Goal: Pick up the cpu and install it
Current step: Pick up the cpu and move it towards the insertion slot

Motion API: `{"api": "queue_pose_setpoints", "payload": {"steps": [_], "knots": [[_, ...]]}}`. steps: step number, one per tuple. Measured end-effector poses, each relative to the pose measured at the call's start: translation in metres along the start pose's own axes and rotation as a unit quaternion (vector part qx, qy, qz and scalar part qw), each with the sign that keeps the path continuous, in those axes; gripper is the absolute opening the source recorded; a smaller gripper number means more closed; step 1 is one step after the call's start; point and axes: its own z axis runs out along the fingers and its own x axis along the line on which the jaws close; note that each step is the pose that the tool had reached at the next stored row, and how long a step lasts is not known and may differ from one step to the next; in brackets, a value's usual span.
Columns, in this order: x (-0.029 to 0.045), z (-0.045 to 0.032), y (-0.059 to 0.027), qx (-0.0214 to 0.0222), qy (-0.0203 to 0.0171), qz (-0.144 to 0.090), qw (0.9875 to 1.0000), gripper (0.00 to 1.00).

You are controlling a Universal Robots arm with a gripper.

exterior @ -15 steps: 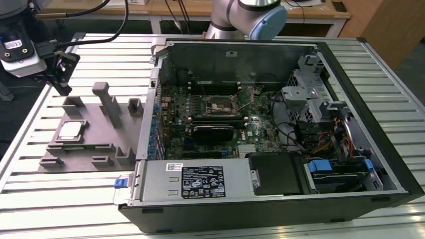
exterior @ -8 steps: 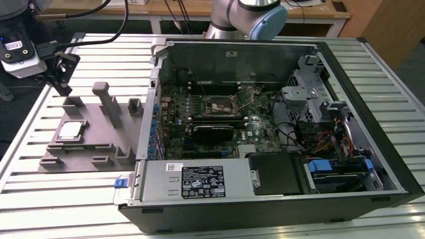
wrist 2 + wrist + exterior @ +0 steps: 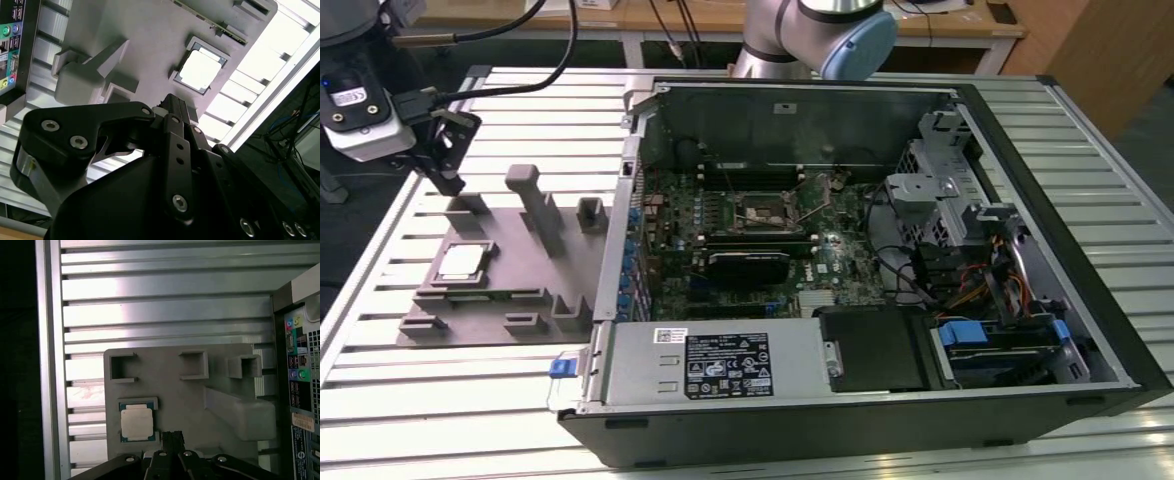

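Slatted table (image 3: 400,400), gripper (image 3: 450,183) over the tray (image 3: 494,300).
Exterior view: gripper hovers clear above, cpu (image 3: 460,263) below it in the tray. Second wrist view: fingers (image 3: 172,107) pressed together, empty. First wrist view: cpu (image 3: 136,423) beneath the tips.

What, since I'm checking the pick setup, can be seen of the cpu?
The cpu is a small flat square chip with a pale silver metal top and thin greenish edge. It lies flat, top up, in a framed pocket of the grey tray. The gripper hovers nearby, not touching it.
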Motion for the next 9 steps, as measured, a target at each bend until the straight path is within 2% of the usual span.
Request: {"api": "queue_pose_setpoints", "payload": {"steps": [9], "knots": [[0.0016,0.0036,-0.0003,0.0,0.0,0.0,1.0,0.11]]}}
